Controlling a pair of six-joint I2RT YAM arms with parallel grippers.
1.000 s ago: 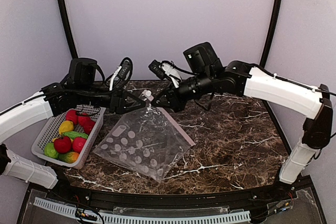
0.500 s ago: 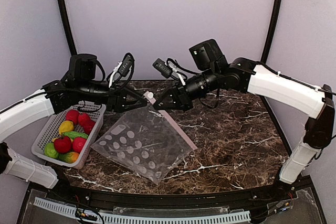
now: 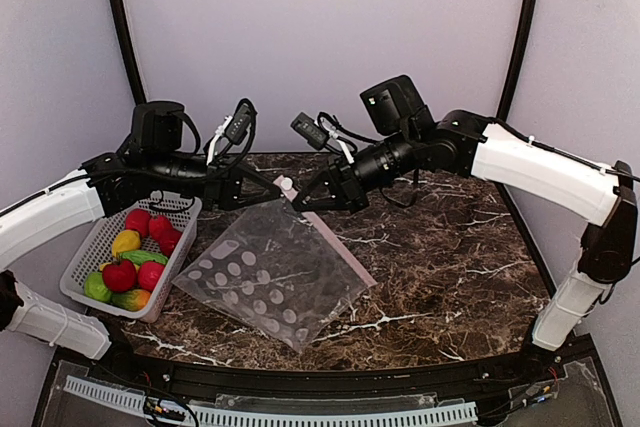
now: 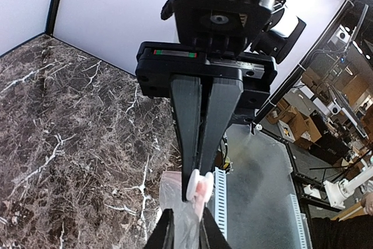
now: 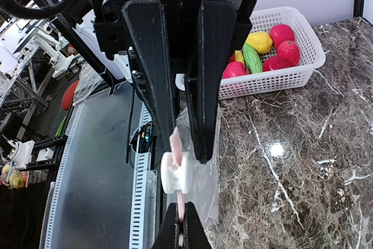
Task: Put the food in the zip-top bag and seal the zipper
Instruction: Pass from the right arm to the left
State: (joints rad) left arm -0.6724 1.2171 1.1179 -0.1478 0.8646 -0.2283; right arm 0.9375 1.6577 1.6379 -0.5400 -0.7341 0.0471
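Marble table (image 3: 450, 247): zip-top bag (image 3: 270, 272) lay centre frame, upper corner raised. White basket (image 3: 178, 262) at left held food (image 3: 130, 257). Left gripper (image 3: 273, 190) stood open at bag edge; right gripper (image 3: 299, 201) clamped pink zipper (image 3: 345, 247) beside white slider (image 3: 284, 185).

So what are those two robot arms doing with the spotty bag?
They're getting the zip-top bag ready for filling. The left gripper is open around the bag's top edge and the right gripper pinches the pink zipper, on either side of the white slider. That corner is lifted, and the rest lies on the table. The food sits in the basket, with none in the bag yet.
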